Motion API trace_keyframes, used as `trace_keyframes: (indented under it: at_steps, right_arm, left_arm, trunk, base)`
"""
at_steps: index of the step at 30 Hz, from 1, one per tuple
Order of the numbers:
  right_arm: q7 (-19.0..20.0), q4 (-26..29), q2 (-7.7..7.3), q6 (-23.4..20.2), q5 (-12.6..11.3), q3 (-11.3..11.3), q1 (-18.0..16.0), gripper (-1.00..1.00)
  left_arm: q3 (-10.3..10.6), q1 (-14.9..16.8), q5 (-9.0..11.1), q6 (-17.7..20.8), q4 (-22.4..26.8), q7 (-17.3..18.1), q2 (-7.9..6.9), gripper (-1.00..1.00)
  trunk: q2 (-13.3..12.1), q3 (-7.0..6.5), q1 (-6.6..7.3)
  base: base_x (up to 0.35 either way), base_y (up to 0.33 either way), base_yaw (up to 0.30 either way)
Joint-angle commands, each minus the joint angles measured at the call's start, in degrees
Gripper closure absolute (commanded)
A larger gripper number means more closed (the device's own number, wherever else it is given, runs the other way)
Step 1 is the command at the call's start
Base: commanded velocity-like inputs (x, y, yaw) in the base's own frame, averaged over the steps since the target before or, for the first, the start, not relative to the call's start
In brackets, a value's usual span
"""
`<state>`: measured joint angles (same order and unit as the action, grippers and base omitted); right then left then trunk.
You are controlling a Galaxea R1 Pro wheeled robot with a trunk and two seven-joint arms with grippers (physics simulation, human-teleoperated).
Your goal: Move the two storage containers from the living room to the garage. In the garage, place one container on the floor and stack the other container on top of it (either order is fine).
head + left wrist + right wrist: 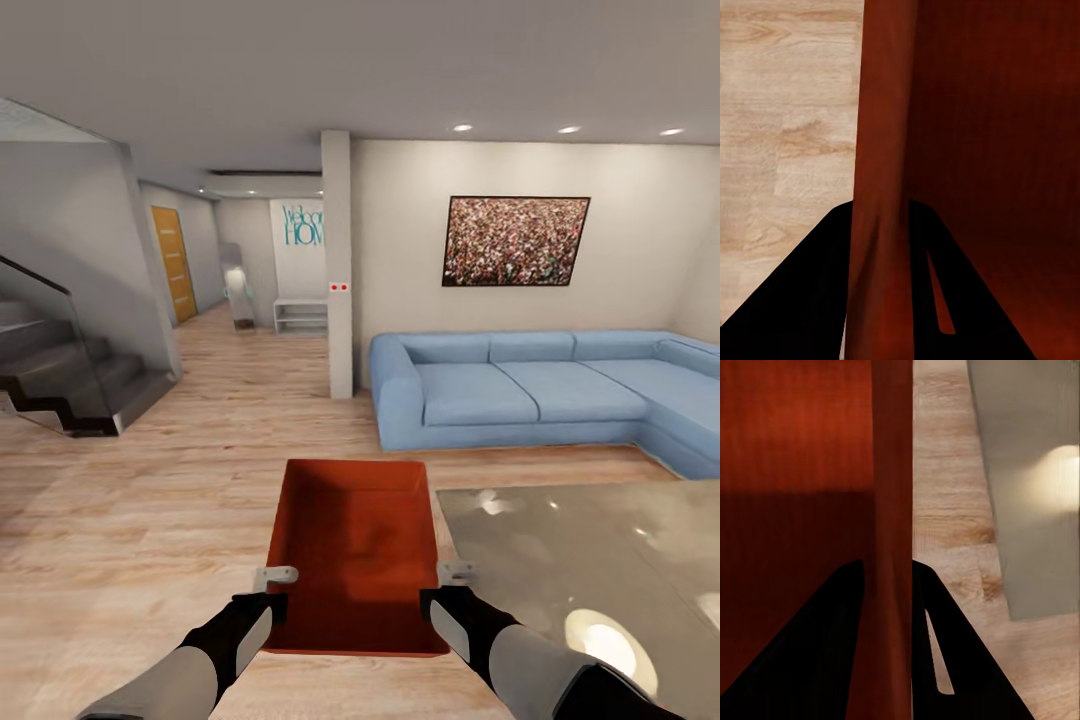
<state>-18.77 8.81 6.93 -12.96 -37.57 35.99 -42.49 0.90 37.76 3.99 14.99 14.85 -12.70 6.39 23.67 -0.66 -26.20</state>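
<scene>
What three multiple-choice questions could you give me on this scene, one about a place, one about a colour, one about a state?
1. Where is the glass table?
A. beside the bin on the robot's right
B. behind the sofa
C. under the stairs

2. What colour is the sofa?
A. grey
B. light blue
C. brown

3. How is the storage container held?
A. by the left gripper alone
B. resting on the floor
C. clamped on both side walls

Answers: 1 A, it lies right of the bin in the head view. 2 B, its cushions are blue. 3 C, the left gripper and right gripper each straddle a wall.
</scene>
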Motion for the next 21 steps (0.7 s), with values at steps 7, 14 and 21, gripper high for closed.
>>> trace_keyframes:
  at_steps: [7, 14, 21]
  right_arm:
    - [-0.6, 0.2, -0.16, 1.6, 1.9, -0.4, -0.1, 1.0]
    - [-0.6, 0.2, -0.16, 1.6, 1.9, -0.4, -0.1, 1.0]
    - [-0.6, 0.2, -0.16, 1.6, 1.9, -0.4, -0.1, 1.0]
  left_arm:
    - [0.2, -0.1, -0.4, 0.5, -0.1, -1.4, -0.06, 1.0]
    - [0.2, -0.1, -0.4, 0.5, -0.1, -1.4, -0.06, 1.0]
    - [0.2, -0.1, -0.4, 0.5, -0.1, -1.4, -0.06, 1.0]
  trunk:
    - [0.0, -0.16, -0.02]
    - [0.0, -0.35, -0.02]
    - [0.0, -0.54, -0.02]
  base:
    - [0.0, 0.0, 0.286]
    - [0.0, 0.0, 0.286]
    - [0.0, 0.0, 0.286]
